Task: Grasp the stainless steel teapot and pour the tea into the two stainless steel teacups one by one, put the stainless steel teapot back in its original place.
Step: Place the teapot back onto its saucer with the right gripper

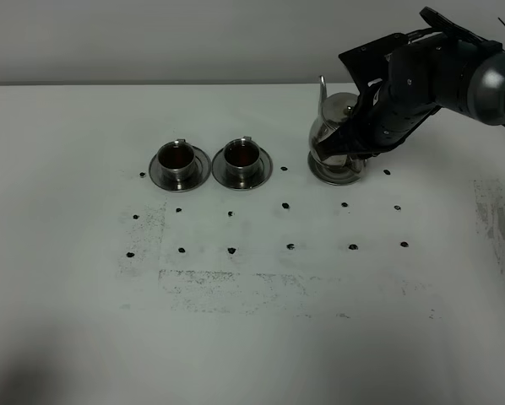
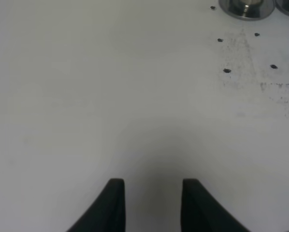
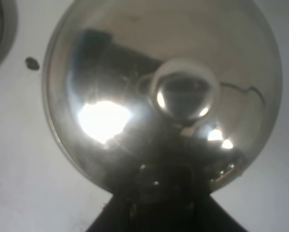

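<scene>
Item: stainless steel teapot (image 1: 330,135). Held upright at the far right of the white table (image 1: 252,337), its base just above a round steel disc (image 1: 337,175) that showed as a rim around it. Thin spout rose at its left side. In the right wrist view the domed lid (image 3: 135,87) filled the picture, with the round knob (image 3: 184,94) at its middle.

Item: right gripper (image 1: 360,139). Reached in from the far right and sat against the right side of the teapot, at the handle. Fingers were drawn close together, pinching the teapot's handle; the contact itself lay partly hidden under the dark fingers.

Item: left teacup (image 1: 176,159). Small steel cup on its own saucer (image 1: 156,173), far centre-left of the table. Held dark reddish-brown tea (image 1: 176,156).

Item: right teacup (image 1: 241,155). Matching cup just beside the first, on a second saucer (image 1: 263,171); the two saucers touched or nearly touched. Also held dark tea.

Item: left gripper (image 2: 152,205). Seen only in the left wrist view, hovering over bare table, well apart from the cups. Fingers held nothing; a gap showed between the two dark tips, which stood partly open.

Item: black dots (image 1: 288,205). Marks in rows across the table, nearer than the cups and teapot.
</scene>
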